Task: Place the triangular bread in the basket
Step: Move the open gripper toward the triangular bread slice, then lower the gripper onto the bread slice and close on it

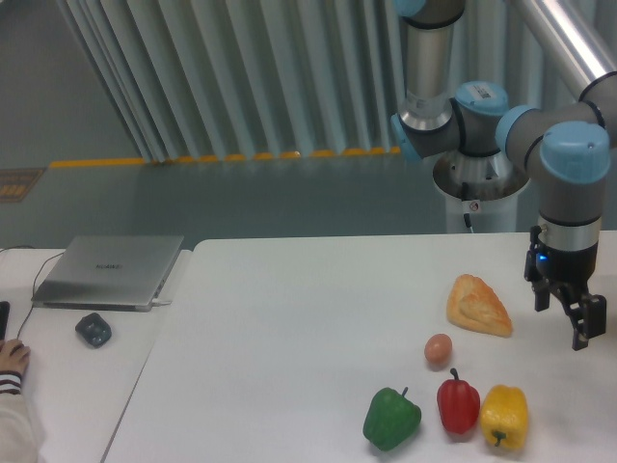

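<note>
The triangular bread (478,306) is a golden-orange wedge lying on the white table (289,328) at the right. My gripper (562,322) hangs just right of the bread, a little apart from it and well above the table. Its jaws stand apart with nothing between them. No basket shows in this view.
A small brown egg (438,349) lies in front of the bread. A green pepper (391,419), a red pepper (458,405) and a yellow pepper (504,416) sit in a row near the front edge. A closed laptop (109,271), a mouse (93,330) and a person's hand (12,362) are on the left desk.
</note>
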Action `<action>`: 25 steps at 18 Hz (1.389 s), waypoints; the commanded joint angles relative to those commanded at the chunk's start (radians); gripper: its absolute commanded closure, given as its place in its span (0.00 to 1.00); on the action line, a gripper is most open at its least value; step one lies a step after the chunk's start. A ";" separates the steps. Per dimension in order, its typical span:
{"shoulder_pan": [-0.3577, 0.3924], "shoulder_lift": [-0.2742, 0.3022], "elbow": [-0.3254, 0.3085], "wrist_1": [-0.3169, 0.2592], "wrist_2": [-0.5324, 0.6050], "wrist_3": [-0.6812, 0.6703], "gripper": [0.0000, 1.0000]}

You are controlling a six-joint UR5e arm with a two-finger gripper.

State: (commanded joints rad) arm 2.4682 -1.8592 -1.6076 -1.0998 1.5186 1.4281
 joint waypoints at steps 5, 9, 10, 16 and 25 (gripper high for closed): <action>-0.002 -0.002 -0.003 -0.008 0.005 0.011 0.00; 0.002 0.014 -0.058 -0.005 0.021 0.011 0.00; 0.005 0.015 -0.066 -0.005 0.017 0.009 0.00; -0.018 0.041 -0.103 -0.014 0.026 0.002 0.00; -0.155 0.089 -0.146 -0.202 0.112 -0.003 0.00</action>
State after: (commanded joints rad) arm 2.3135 -1.7702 -1.7533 -1.3023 1.6306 1.4251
